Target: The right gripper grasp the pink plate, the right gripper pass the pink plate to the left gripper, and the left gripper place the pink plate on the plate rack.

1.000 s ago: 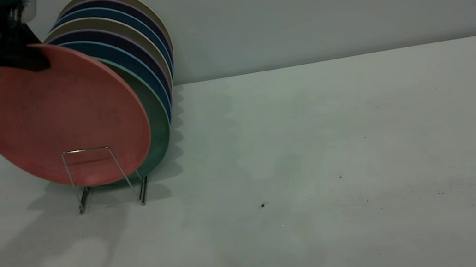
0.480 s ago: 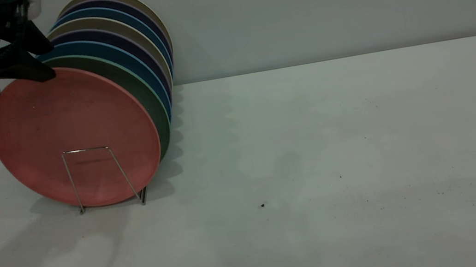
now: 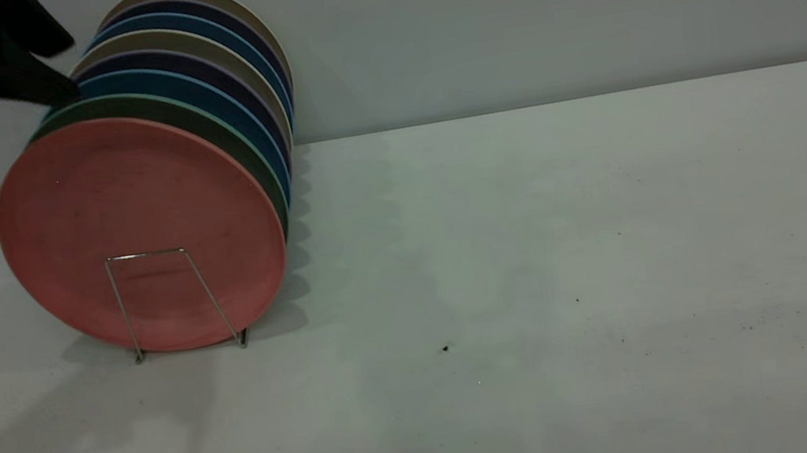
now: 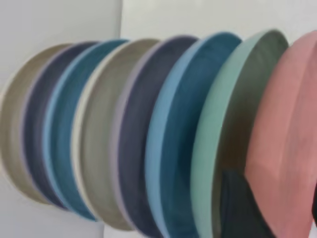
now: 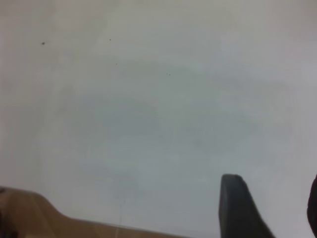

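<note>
My left hand [image 3: 46,71] hangs above the far left corner of the tabletop [image 3: 534,255], just over the top edges of the stacked plates and clear of them. Its two black wedge fingers stand apart with nothing between them; one fingertip [image 4: 242,208] shows in my left wrist view beside the pink plate's rim, the other only as a sliver at the frame's edge.

The pink plate [image 3: 140,232] stands on edge in the plate rack [image 3: 173,302], at the front of the row, nearest the tabletop's near edge. It leans back against the green plate [image 3: 142,109] behind it, and the rack's front wire loop rises across its lower face. Behind the green plate stand more plates on edge: a blue plate [image 3: 196,98], a dark purple one, a beige one, then blue, purple and beige again toward the far edge.

My right hand [image 5: 270,208] shows only in its own wrist view, over bare tabletop, away from the rack. Its dark fingers sit apart, holding nothing. A strip of brown surface [image 5: 44,220] lies beyond the tabletop's edge there.
</note>
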